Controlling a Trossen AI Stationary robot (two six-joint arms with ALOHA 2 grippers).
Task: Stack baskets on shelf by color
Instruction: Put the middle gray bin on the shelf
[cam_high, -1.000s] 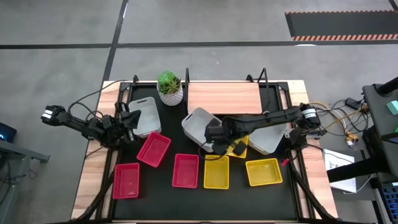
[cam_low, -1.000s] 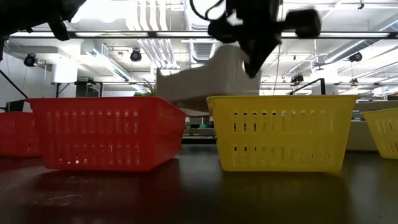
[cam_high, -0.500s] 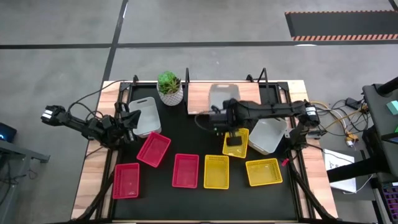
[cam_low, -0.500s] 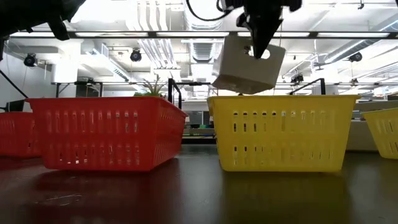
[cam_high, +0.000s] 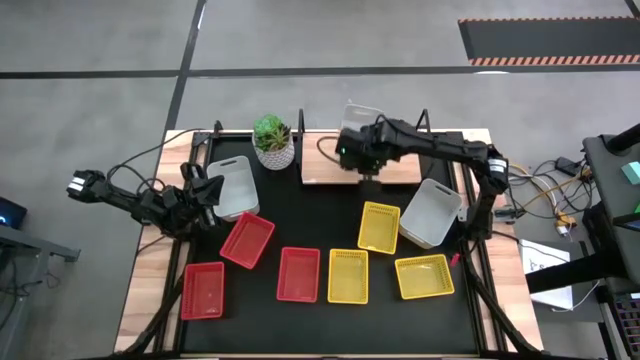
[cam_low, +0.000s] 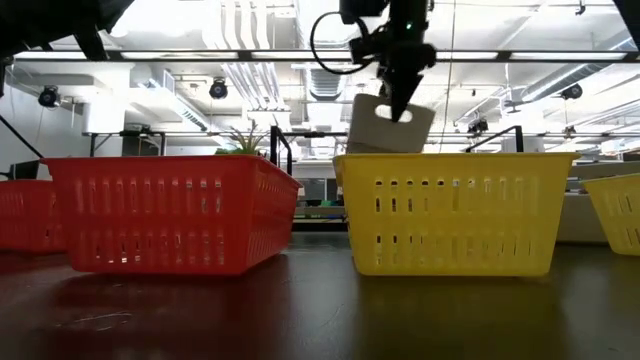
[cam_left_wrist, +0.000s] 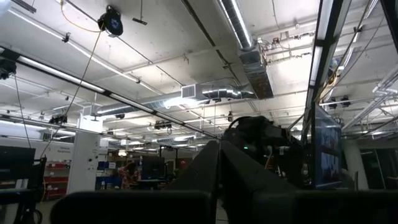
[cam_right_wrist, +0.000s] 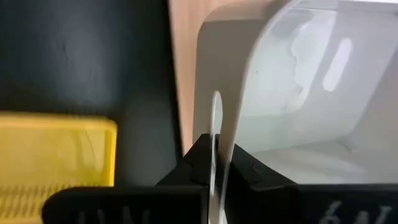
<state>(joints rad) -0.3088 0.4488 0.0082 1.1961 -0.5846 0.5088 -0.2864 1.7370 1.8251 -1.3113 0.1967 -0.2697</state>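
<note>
Nine baskets are showing in the high view. At left of frame my left tool (cam_high: 207, 192) is waiting fully closed and empty beside a white basket (cam_high: 231, 186), red baskets (cam_high: 247, 240) lying below it. Moving right, my right tool (cam_high: 362, 160) is pinching the rim of a white basket (cam_high: 361, 119) over the shelf (cam_high: 392, 172) at upper centre. I am judging next: lowering it flat, then releasing.

No legible text, label, brand, number or sign is found in any view; distant room signage is too blurred to be read.
</note>
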